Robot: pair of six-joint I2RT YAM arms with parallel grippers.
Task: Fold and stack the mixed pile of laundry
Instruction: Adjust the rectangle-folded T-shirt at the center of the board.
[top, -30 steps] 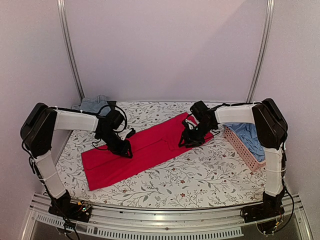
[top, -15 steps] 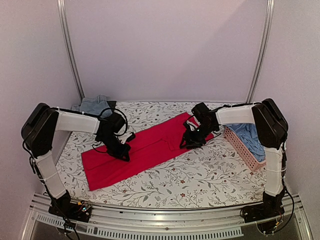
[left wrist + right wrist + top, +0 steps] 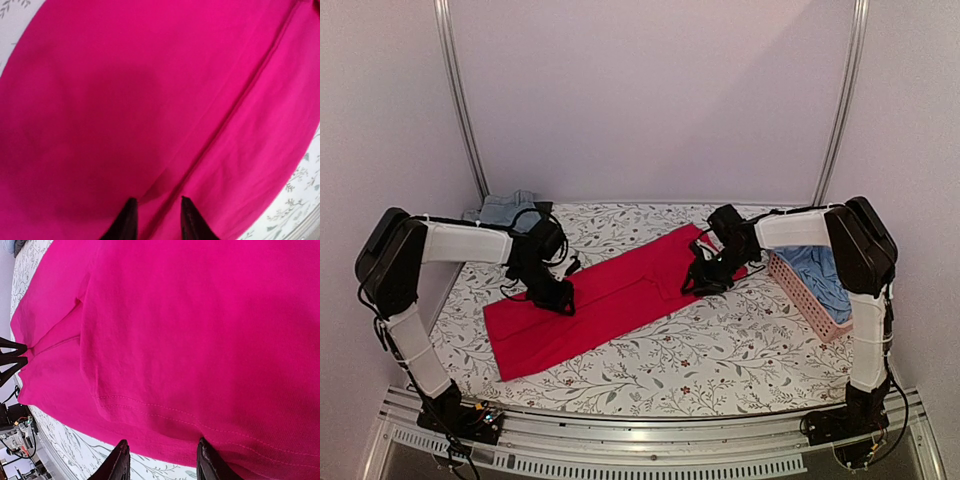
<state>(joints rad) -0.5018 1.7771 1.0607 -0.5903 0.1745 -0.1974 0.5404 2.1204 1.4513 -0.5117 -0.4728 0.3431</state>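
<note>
1 bright red cloth garment is spread flat, diagonally, on the white floral tablecloth. The left gripper and right gripper are lowered onto it, both part-open, with nothing seen gripped. 1 light blue shirt is left in the pink slatted plastic basket; folded clothes are stacked at the back left, but some work is judged outstanding.

Floral-clothed table, red garment spread flat, pink basket right, blue-grey cloth far left
</note>
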